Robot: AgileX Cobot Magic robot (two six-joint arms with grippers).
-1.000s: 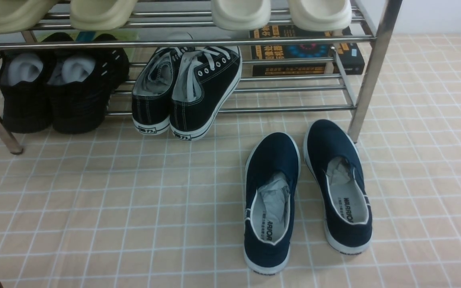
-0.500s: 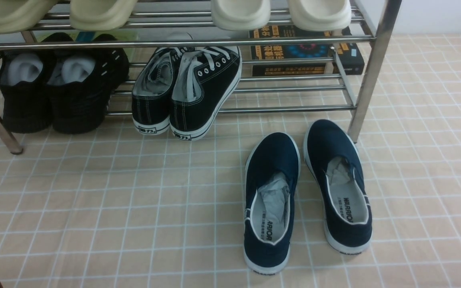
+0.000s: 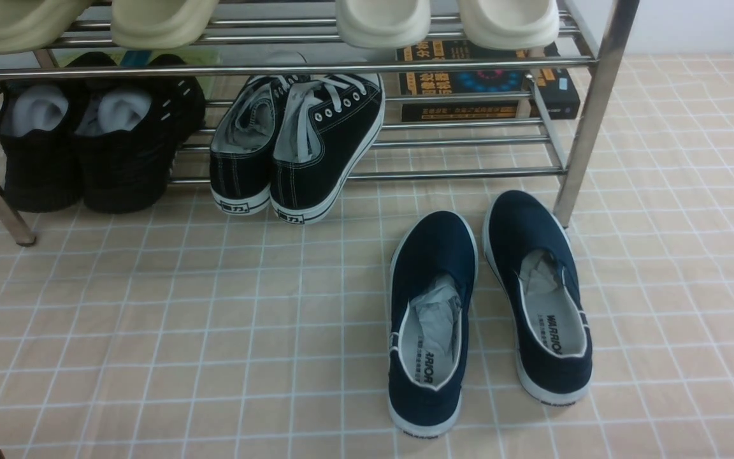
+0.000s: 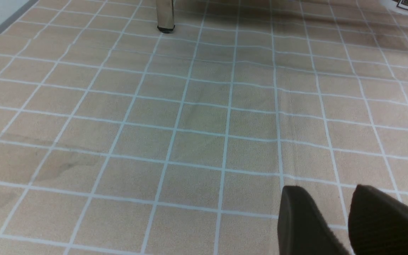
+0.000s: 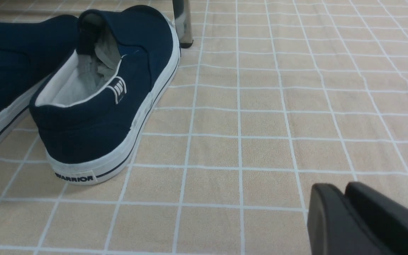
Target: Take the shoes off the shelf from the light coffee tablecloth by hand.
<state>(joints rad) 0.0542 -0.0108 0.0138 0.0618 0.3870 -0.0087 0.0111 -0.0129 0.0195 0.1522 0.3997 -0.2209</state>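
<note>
The two navy slip-on shoes stand side by side on the light coffee tablecloth (image 3: pixel 150 319), toes toward the shelf (image 3: pixel 367 67): the left one (image 3: pixel 434 248) and the right one (image 3: pixel 520 223), just in front of the shelf's lower tier and clear of its bars. In the right wrist view the right shoe (image 5: pixel 140 42) shows its "WARRIOR" heel, the other shoe (image 5: pixel 9 42) beside it. My right gripper (image 5: pixel 342 187) is shut and empty, low over the cloth, off to the side of that heel. My left gripper (image 4: pixel 326 189) is slightly open and empty over bare cloth.
On the lower tier sit black lace-up sneakers (image 3: pixel 316 146) and all-black shoes (image 3: pixel 86 159); cream slippers (image 3: pixel 380 22) rest on the upper tier. A dark book box (image 3: pixel 488 80) lies behind. Steel shelf legs stand on the cloth (image 4: pixel 165 16) (image 5: pixel 182 24).
</note>
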